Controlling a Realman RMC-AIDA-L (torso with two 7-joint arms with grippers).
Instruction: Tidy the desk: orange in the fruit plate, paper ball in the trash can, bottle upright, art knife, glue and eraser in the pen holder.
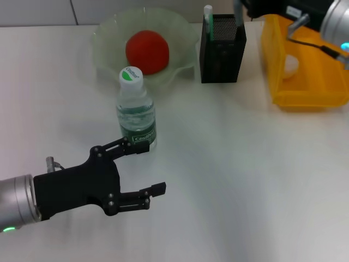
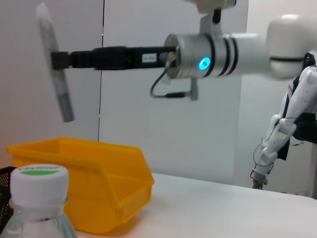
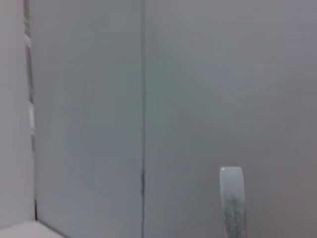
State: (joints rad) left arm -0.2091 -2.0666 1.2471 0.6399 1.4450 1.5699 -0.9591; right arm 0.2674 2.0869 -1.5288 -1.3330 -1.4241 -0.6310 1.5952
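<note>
The bottle (image 1: 136,112) stands upright on the table; its cap also shows in the left wrist view (image 2: 39,182). My left gripper (image 1: 155,166) is open and empty just in front of it. The orange (image 1: 147,51) lies in the fruit plate (image 1: 106,41). The paper ball (image 1: 290,64) lies in the trash can (image 1: 305,101). My right gripper (image 2: 57,59) is shut on a long grey art knife (image 2: 59,94), held tilted high above the pen holder (image 1: 222,54). A white and green stick (image 1: 208,16) stands in the holder. The eraser is out of view.
The trash can (image 2: 99,183) stands right of the pen holder at the table's back right. The right arm (image 2: 223,49) reaches across above it. A wall rises behind the table. Bare white tabletop (image 1: 245,174) lies in front.
</note>
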